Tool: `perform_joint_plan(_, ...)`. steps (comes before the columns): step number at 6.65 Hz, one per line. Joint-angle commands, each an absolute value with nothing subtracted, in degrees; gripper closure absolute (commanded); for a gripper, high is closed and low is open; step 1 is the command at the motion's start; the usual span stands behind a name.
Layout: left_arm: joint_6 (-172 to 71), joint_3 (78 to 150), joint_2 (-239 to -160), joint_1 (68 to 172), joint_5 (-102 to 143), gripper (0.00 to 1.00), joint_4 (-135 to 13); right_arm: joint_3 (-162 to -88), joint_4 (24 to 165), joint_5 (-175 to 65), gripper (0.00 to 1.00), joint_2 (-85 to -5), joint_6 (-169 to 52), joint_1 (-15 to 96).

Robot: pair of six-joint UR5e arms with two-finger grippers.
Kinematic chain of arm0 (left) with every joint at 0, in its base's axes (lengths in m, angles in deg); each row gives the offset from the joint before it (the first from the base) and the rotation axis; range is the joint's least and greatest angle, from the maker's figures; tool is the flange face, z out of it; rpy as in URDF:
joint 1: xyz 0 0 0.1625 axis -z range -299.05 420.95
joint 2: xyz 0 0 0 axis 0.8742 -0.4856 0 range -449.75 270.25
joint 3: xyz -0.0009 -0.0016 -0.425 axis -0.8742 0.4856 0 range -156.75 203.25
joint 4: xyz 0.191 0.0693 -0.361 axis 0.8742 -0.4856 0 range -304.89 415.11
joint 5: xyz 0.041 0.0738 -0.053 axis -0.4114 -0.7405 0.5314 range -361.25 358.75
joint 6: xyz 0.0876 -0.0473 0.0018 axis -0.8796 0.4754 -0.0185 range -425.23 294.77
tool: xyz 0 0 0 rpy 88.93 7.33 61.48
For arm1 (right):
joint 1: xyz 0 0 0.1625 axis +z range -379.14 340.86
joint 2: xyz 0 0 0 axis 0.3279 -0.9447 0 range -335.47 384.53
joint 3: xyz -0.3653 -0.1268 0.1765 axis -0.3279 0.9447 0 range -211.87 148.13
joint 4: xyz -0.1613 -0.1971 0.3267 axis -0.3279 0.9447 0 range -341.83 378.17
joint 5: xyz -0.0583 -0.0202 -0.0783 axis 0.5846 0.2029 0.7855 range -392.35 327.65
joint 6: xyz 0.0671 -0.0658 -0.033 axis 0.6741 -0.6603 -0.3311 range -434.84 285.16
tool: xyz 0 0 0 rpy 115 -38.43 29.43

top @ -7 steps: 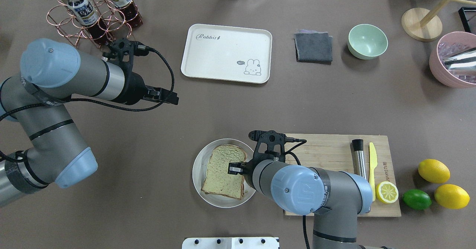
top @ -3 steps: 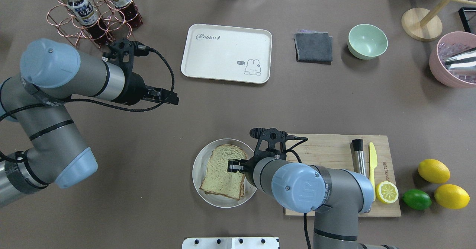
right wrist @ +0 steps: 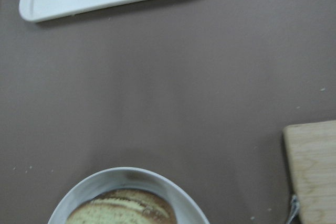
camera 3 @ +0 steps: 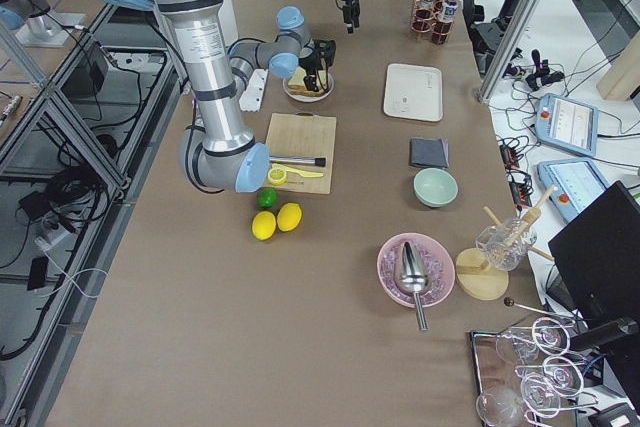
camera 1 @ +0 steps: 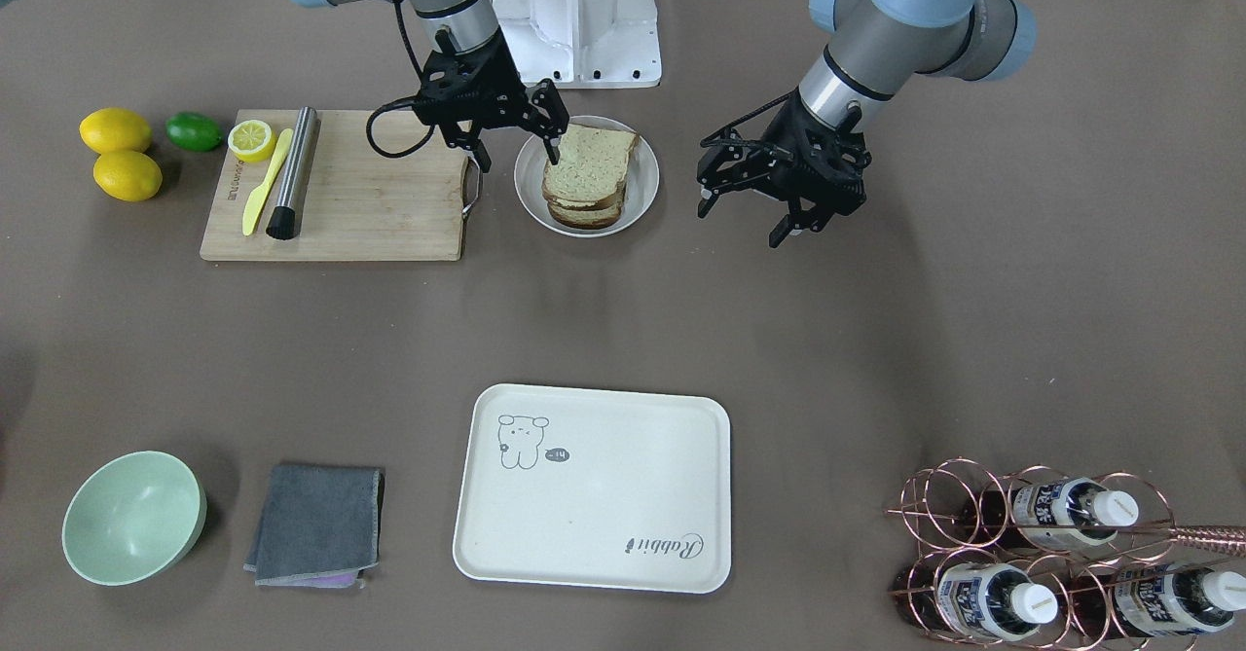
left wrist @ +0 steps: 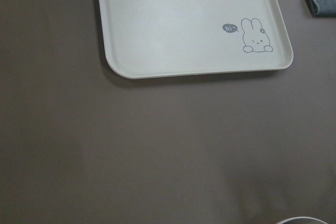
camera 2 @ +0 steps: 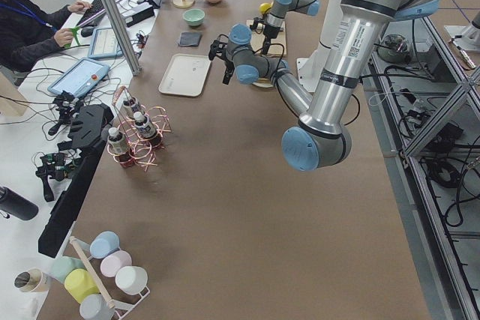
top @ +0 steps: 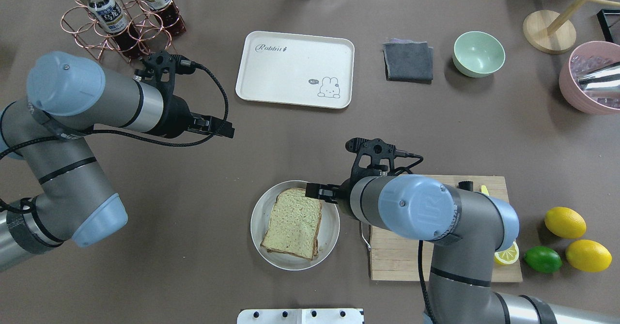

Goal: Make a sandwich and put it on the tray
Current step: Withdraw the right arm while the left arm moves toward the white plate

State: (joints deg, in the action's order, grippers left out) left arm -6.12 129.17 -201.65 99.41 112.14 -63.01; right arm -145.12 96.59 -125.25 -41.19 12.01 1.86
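Observation:
The sandwich [top: 293, 222] lies on a round grey-white plate [top: 259, 227] near the table's front, two bread slices stacked; its filling hardly shows. It also shows in the front view [camera 1: 587, 174] and, as a sliver, in the right wrist view [right wrist: 126, 205]. My right gripper [camera 1: 516, 153] is open and empty above the plate's far edge [top: 315, 191], one fingertip [camera 1: 553, 153] over the bread's edge. My left gripper [camera 1: 742, 221] is open and empty, hovering left of the plate [top: 227, 130]. The cream-white tray [top: 295, 69] lies bare at the far middle [left wrist: 194, 24].
A wooden cutting board [top: 387, 261] with a knife, a metal tool and a half lemon lies right of the plate. Lemons and a lime [top: 542, 258] sit beyond it. A grey cloth [top: 408, 61], green bowl [top: 478, 53] and bottle rack [top: 121, 21] stand along the far side.
My right gripper has drawn off the top of the sandwich toward the plate's far edge, the arm swinging right. The sandwich stays on the plate. The left arm has barely moved.

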Motion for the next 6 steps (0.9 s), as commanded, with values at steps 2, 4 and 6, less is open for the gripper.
perform_joint_plan(2, 0.57, 129.16, -201.64, 92.53, 105.47, 0.03, -62.93, -149.63, 99.65, -141.55, 0.00, -52.59, -3.06, 18.16)
perform_joint_plan(4, 0.87, 129.16, -201.55, 90.57, 104.66, 0.03, -63.01, -149.38, 99.73, -151.83, 0.00, -61.64, -23.23, 31.42)
perform_joint_plan(6, 1.04, 129.25, -201.55, 90.57, 105.09, 0.03, -63.10, -145.20, 102.09, -161.14, 0.00, -67.99, -48.33, 48.26)
